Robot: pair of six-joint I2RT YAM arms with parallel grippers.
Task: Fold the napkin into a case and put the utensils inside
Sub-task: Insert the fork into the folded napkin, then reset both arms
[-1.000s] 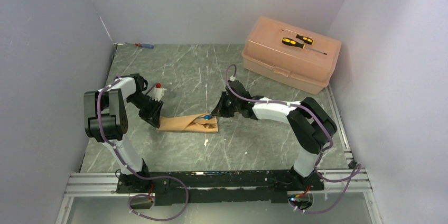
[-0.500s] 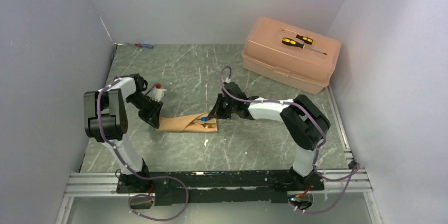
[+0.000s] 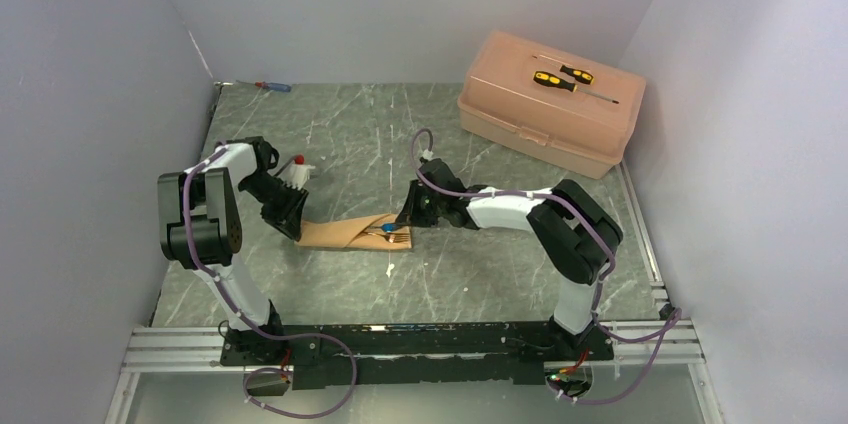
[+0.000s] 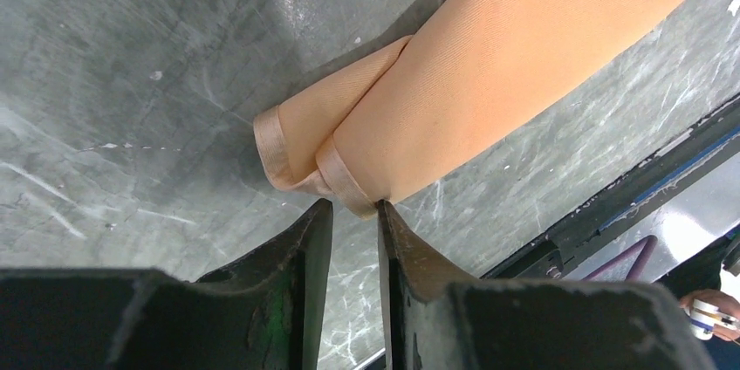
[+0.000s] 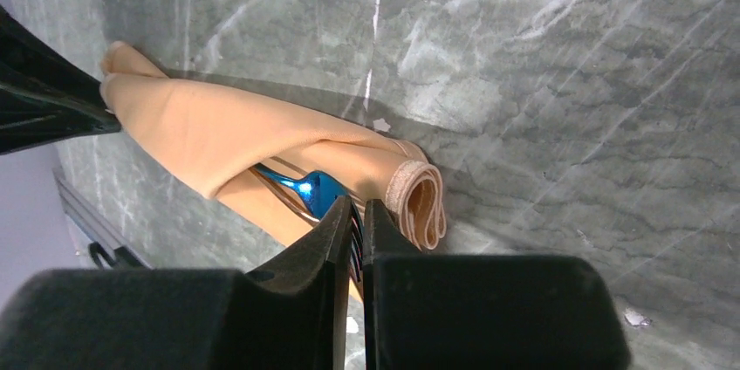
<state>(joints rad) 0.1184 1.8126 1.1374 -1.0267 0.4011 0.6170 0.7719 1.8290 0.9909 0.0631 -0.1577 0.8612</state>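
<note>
In the view from above, the left gripper (image 3: 294,228) stood at one end of the case (image 3: 340,235), which lay flat on the table (image 3: 330,134) between the two arms. The right gripper (image 3: 404,221) stood at the other, open end, where the utensils (image 3: 392,235) came out of the cloth just below its tips. We judged that one arm was there to hold the pouch in place so that the other could push the cutlery in without dragging the cloth along. The pink box (image 3: 520,119), with the yellow-and-black screwdrivers (image 3: 562,77) on its lid, was well apart behind the right gripper and took no part. In the left wrist view, the fingers (image 4: 297,252) were drawn close, leaving a small gap, and the hemmed corner of the case sat right at their tips, but it was not pinched between them. In the right wrist view, the fingers (image 5: 316,248) were pressed nearly together on the dark tines of the fork. The blue part of the utensils lay directly ahead of the tips, under the diagonal flap. In our judgement the cutlery was almost seated, and a pull to the side could open the fold.
</note>
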